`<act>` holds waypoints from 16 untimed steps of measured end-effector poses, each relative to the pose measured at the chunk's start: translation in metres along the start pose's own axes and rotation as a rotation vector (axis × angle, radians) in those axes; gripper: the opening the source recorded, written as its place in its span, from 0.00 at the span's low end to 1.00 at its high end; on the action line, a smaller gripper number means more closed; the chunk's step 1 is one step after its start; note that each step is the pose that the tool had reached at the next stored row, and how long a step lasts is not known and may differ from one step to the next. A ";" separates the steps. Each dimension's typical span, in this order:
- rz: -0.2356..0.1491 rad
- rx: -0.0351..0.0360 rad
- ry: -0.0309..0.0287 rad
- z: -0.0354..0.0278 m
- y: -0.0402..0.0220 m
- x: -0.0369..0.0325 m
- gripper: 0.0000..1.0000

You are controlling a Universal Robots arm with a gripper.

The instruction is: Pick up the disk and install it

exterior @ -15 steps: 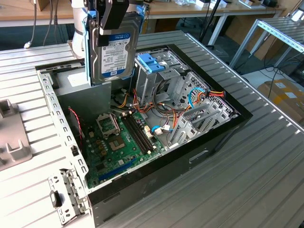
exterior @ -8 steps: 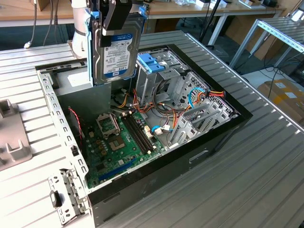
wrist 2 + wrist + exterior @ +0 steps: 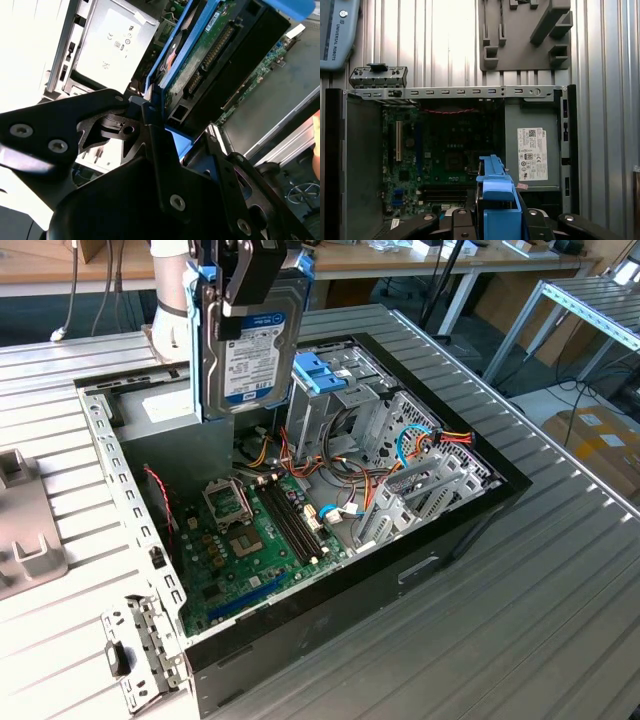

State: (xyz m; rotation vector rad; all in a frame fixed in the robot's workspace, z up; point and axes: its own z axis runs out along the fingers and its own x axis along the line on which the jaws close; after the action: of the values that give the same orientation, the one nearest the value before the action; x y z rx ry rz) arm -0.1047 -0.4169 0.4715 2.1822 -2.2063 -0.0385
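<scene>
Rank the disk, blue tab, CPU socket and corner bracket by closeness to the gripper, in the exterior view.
1. Disk: held in the gripper, above the case.
2. Blue tab: atop the cage, beside the disk.
3. CPU socket: on the board, below.
4. Corner bracket: case's near corner.

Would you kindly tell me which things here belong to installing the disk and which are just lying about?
Job in hand: disk, gripped upright by the pincer; open computer case below it; drive cage inside.
Lying about: grey fixture plate on the table; cardboard box.
</scene>
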 end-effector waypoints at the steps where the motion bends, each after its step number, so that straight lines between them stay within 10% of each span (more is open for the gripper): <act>1: 0.000 0.0000 0.0004 0.0001 -0.0010 0.0004 0.37; 16: 0.000 0.0000 0.0034 0.0012 -0.0108 0.0043 0.37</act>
State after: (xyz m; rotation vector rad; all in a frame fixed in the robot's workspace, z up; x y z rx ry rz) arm -0.0941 -0.4213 0.4698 2.1804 -2.2048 -0.0348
